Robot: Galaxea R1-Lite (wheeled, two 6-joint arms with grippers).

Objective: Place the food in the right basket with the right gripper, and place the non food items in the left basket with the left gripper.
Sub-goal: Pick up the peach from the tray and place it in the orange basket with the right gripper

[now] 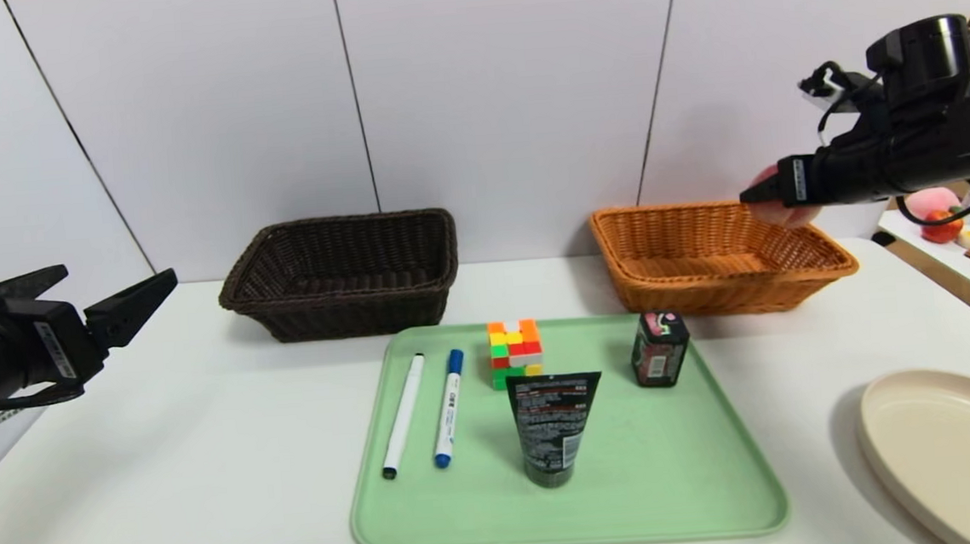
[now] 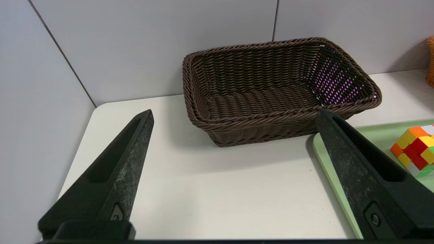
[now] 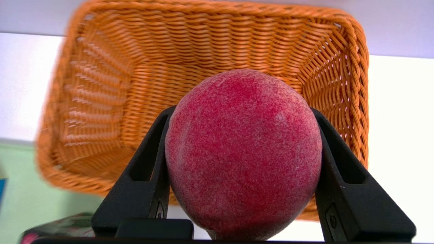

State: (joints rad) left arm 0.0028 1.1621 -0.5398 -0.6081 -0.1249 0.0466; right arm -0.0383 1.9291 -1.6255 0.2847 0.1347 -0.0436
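My right gripper (image 1: 766,194) is shut on the pink-red peach (image 3: 242,152) and holds it in the air above the orange basket (image 1: 719,257), near its back right part. The peach also peeks out in the head view (image 1: 780,212). On the green tray (image 1: 662,481) lie the black-capped marker (image 1: 403,414), the blue-capped marker (image 1: 448,407), the puzzle cube (image 1: 515,353), the black tube (image 1: 551,425) and the dark pink-labelled container (image 1: 659,348). The dark brown basket (image 1: 344,273) stands empty at the back left. My left gripper (image 1: 124,297) is open and empty, parked at the table's left side.
A beige plate (image 1: 959,452) lies at the table's front right corner. A side table (image 1: 962,256) with fruit and packets stands beyond the right edge. The wall runs close behind both baskets.
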